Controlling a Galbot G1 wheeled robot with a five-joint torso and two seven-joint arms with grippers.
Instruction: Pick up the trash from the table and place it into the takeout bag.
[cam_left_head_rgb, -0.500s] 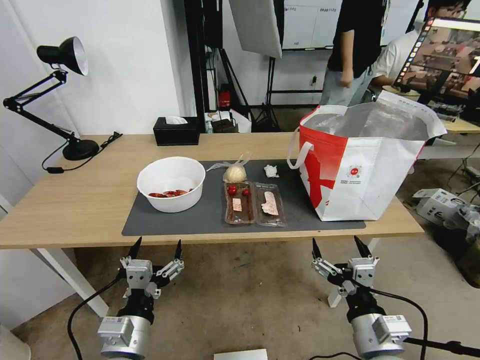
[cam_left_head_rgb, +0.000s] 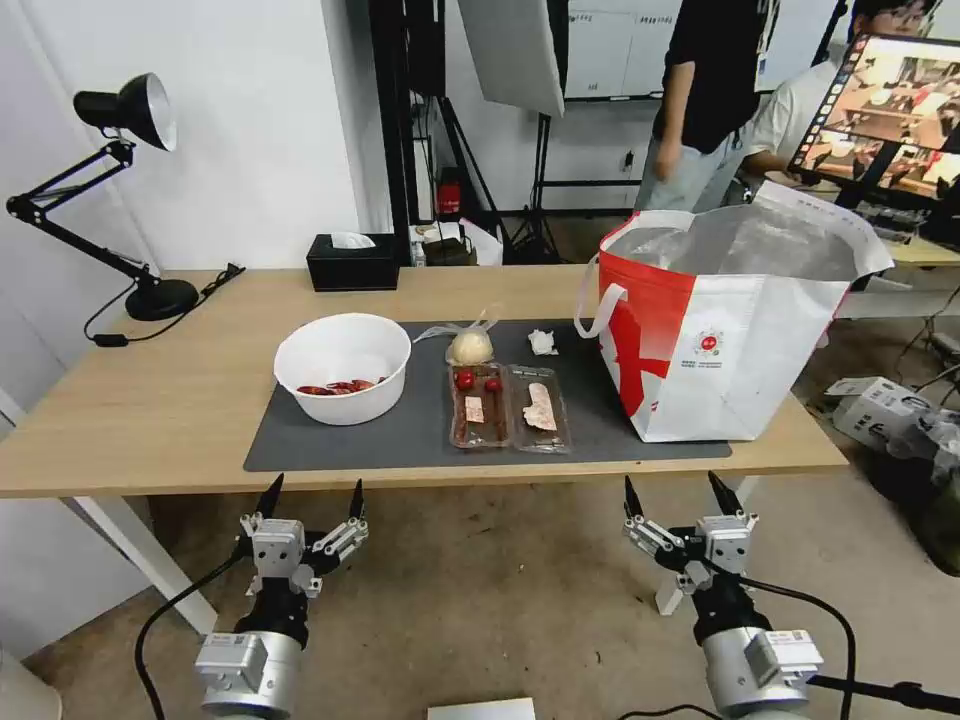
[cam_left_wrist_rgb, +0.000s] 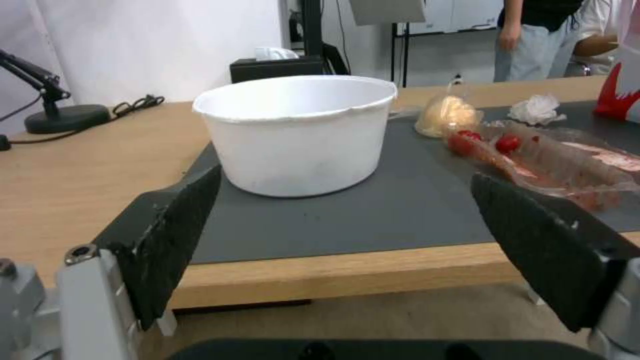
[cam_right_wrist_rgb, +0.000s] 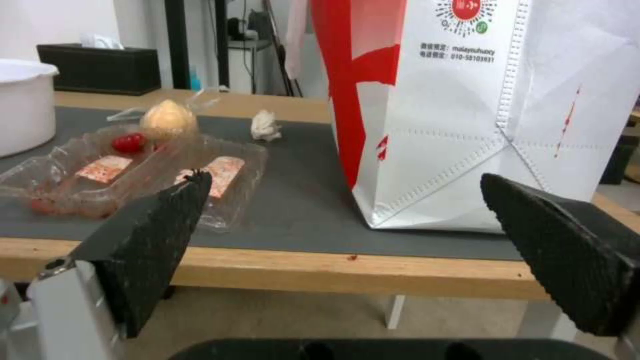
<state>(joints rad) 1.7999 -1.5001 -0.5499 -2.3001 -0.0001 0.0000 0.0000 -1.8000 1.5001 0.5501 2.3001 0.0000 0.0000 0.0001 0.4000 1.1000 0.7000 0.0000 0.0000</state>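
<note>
Facing trash (cam_left_head_rgb: 508, 405), left gripper (cam_left_head_rgb: 311, 496) clear.

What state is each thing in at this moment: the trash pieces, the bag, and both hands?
white bowl: upright on the mat, red scraps inside.
clear tray: hinged open flat, food bits inside.
bagged bun: resting on the mat beyond the tray.
tissue: crumpled, lying loose on the mat.
takeout bag: standing upright, mouth open.
left hand: open, empty, in front of the table edge.
right hand: open, empty, in front of the table edge.

Bright, even indoor light; soft shadows on table (cam_left_head_rgb: 150, 400); wide-angle bending at head-view edges; wrist views slightly soft.
</note>
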